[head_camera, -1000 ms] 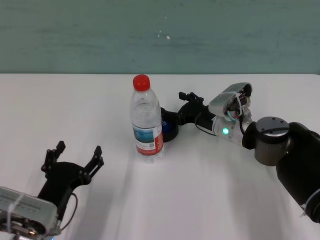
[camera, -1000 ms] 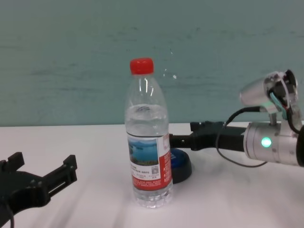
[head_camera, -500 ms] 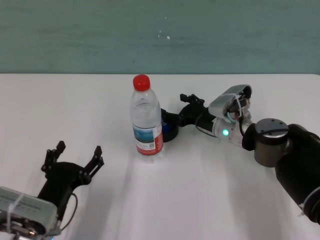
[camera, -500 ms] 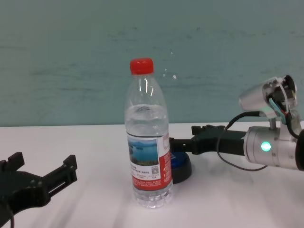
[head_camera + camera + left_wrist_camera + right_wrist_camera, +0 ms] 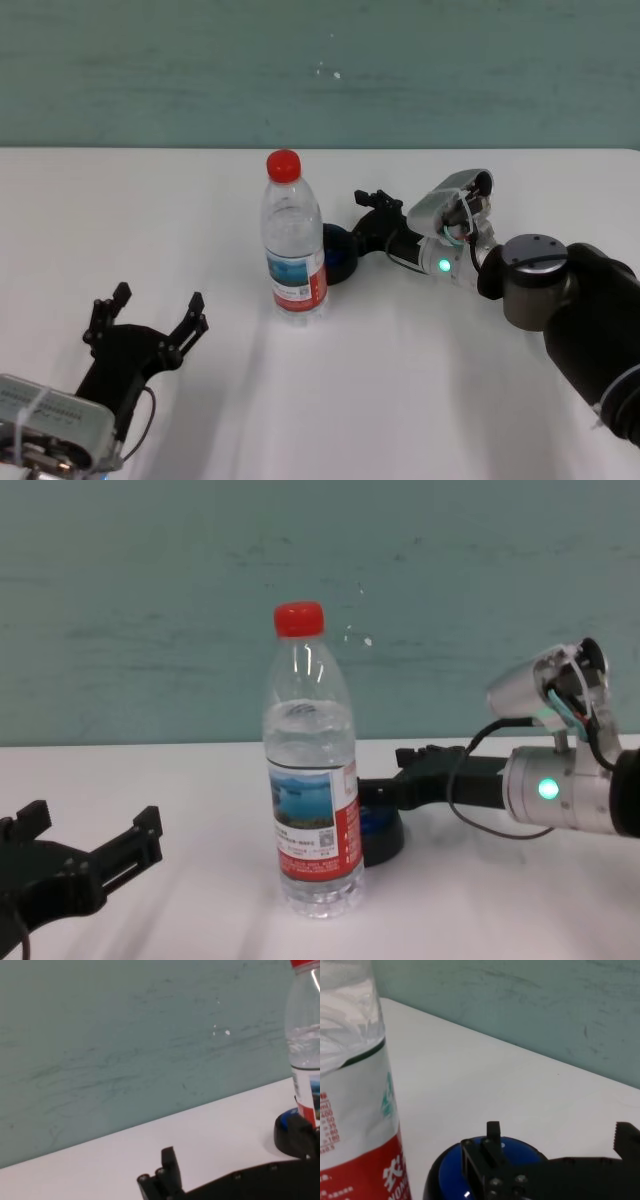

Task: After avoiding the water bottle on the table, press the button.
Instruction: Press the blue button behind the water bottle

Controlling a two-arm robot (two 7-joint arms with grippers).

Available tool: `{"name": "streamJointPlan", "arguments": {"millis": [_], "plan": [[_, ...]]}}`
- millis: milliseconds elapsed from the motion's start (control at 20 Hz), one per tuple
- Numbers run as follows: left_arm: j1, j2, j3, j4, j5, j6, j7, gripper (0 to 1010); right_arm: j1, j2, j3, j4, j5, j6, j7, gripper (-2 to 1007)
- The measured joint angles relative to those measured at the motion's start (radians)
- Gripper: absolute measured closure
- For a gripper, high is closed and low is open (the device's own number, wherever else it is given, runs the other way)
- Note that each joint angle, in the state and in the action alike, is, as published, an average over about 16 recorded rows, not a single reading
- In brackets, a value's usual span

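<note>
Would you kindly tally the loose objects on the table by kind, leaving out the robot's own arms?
Water bottle: 1
Button: 1
Total: 2, both standing on the white table

- One water bottle [image 5: 294,246] was counted, standing upright on the table, with one red cap [image 5: 284,165] and one label [image 5: 312,824].
- One button [image 5: 338,254] was counted, just beside the bottle at about its 2 o'clock in the head view, blue-topped on a black base.
- One table [image 5: 400,400] was seen, white.
- Two grippers were counted: the left gripper [image 5: 148,320] at about 8 o'clock from the bottle, fingers spread apart; the right gripper [image 5: 352,232] at about 2 o'clock, over the button.
- One green indicator light [image 5: 441,265] was seen lit on the right arm.
</note>
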Motion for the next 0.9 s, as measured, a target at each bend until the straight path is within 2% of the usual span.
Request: {"name": "streamJointPlan", "arguments": {"millis": [600,750,900], "plan": [[0.000,0.000,0.000,0.000,0.000,0.000,0.000,10,0.013,-0.014,-0.006,0.029,-0.038,0.002,-0.010,1],[0.000,0.000,0.000,0.000,0.000,0.000,0.000,10,0.009,-0.013,-0.004,0.019,-0.044,0.005,-0.014,1],[0.000,0.000,0.000,0.000,0.000,0.000,0.000,10,-0.001,-0.007,-0.001,-0.010,-0.048,0.012,-0.021,1]]}}
